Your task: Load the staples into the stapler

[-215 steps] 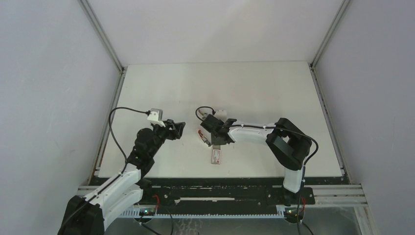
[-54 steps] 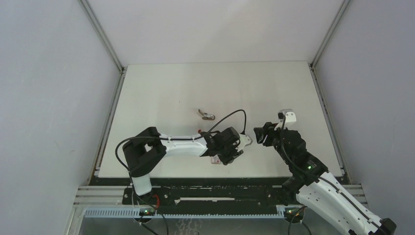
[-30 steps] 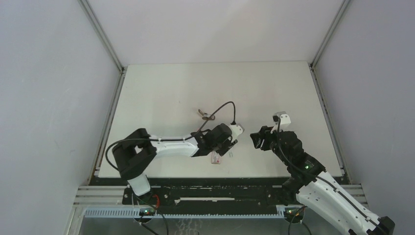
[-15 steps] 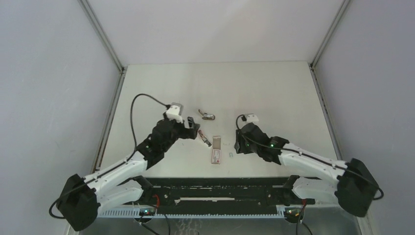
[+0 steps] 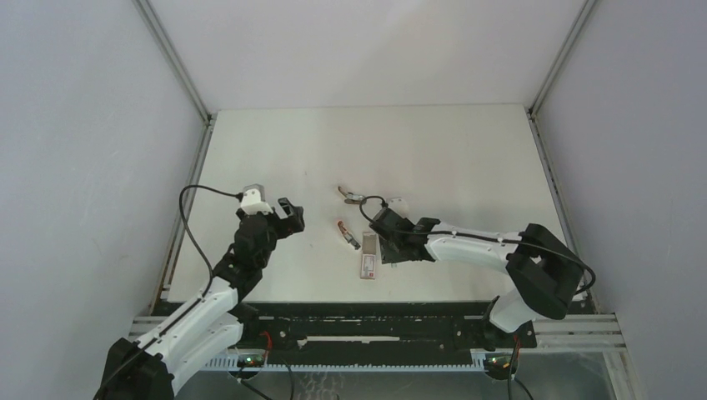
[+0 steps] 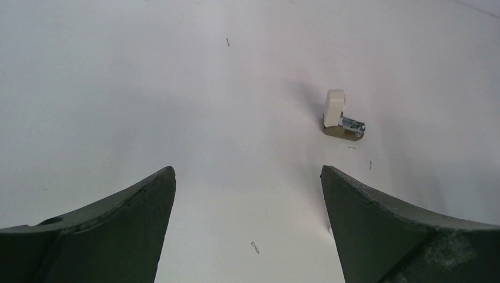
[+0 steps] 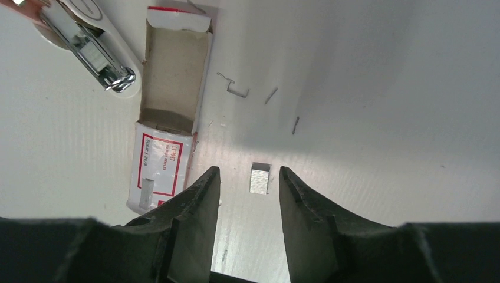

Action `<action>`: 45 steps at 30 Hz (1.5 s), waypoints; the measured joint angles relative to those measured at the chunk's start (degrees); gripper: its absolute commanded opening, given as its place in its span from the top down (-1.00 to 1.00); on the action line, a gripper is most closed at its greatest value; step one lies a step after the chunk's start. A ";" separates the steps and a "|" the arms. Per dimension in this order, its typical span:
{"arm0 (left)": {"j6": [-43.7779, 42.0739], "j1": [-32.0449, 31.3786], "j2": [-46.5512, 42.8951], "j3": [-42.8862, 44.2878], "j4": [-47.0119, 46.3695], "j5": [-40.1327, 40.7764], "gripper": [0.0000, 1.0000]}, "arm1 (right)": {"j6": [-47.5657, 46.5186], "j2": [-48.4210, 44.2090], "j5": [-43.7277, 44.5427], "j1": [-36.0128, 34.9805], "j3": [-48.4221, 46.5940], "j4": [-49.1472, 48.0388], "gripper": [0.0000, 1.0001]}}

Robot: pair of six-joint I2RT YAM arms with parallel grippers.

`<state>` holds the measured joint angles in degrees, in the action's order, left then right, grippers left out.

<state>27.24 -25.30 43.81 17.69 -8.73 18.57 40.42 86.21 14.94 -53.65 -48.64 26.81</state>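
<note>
The stapler [image 7: 88, 41] lies open at the upper left of the right wrist view, its silver channel facing up; from above the stapler [image 5: 348, 234] sits just left of the staples box [image 5: 368, 254]. The box's red-and-white sleeve [image 7: 158, 168] rests on the table with its brown tray [image 7: 174, 76] pulled out and bare. A short silver block of staples [image 7: 259, 178] lies on the table just beyond my right gripper [image 7: 249, 175], whose open fingertips touch nothing. My right gripper [image 5: 392, 257] hangs to the right of the box. My left gripper [image 5: 293, 210] stands wide open and empty, left of the stapler.
A small cream and tan piece with a metal end [image 6: 339, 115] lies ahead of my left gripper [image 6: 247, 171]; from above this piece [image 5: 353, 197] sits beyond the stapler. Loose bent staples [image 7: 236, 88] are scattered right of the tray. White walls border the table on three sides.
My left arm has drawn back from the box to the left and its jaws have opened wide. My right arm has swung in beside the box, its jaws widening near the staple block.
</note>
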 measured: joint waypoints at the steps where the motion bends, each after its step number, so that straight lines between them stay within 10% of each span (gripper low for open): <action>1: 0.26 0.00 0.00 0.00 0.15 0.50 -0.93 | 0.35 1.07 0.09 -0.22 -0.66 0.72 0.25; 45: 2.21 0.00 0.39 0.00 3.39 2.29 -0.91 | 2.01 7.52 1.22 -1.62 -3.72 4.66 0.59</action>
<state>29.45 -25.30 44.21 17.69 -5.34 20.86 42.44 93.73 16.16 -55.27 -52.36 31.46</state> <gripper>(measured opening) 0.960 0.223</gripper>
